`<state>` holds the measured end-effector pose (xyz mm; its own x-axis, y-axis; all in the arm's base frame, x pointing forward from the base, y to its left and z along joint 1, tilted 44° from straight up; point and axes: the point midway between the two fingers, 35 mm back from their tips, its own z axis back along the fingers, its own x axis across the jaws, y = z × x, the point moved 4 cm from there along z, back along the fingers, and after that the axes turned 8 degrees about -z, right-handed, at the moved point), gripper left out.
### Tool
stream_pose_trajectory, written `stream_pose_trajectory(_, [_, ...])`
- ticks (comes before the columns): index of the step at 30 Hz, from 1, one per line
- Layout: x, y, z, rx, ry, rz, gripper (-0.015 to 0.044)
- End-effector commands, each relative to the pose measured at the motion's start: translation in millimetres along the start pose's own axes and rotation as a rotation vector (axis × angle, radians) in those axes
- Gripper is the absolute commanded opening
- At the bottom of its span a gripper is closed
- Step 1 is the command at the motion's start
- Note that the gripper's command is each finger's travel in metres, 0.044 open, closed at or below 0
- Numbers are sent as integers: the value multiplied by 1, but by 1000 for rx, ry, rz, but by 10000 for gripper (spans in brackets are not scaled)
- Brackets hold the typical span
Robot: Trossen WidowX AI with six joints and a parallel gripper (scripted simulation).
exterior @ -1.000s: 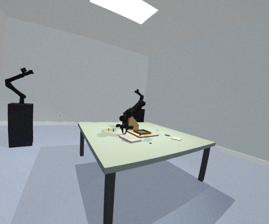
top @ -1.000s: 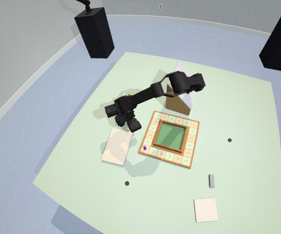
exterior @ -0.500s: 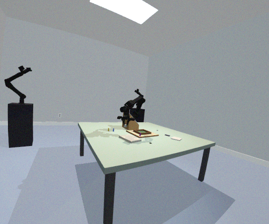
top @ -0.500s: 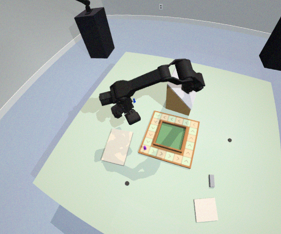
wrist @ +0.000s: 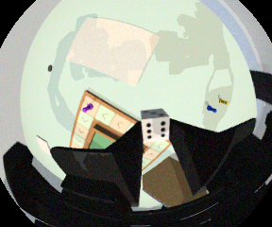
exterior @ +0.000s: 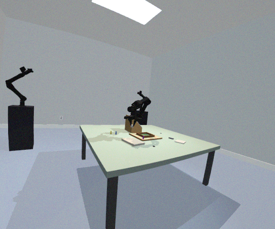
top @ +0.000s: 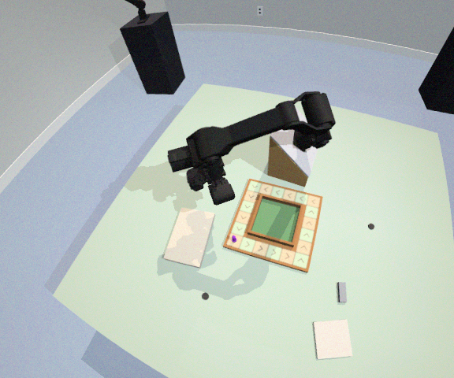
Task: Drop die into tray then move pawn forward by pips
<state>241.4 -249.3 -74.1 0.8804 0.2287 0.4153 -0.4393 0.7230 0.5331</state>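
Note:
My gripper is shut on the white die and holds it above the table. A die side with six pips faces the wrist view; its other visible face is in shade and hard to read. In the top view the arm hides the die. The board lies flat, with the green dice tray empty in its middle. The purple pawn stands on a corner square near the pale slab.
The pale slab lies beside the board. A brown wedge block stands behind it. Yellow and blue pieces stand left of the wedge. A grey block, square tile and dark discs lie farther out.

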Motion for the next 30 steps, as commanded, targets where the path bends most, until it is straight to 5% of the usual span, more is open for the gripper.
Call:
stream_pose_trajectory(1, [16, 14, 0, -8, -2, -71, 0])
stream_pose_trajectory(30, [96, 147, -31, 12, -10, -645, 0])
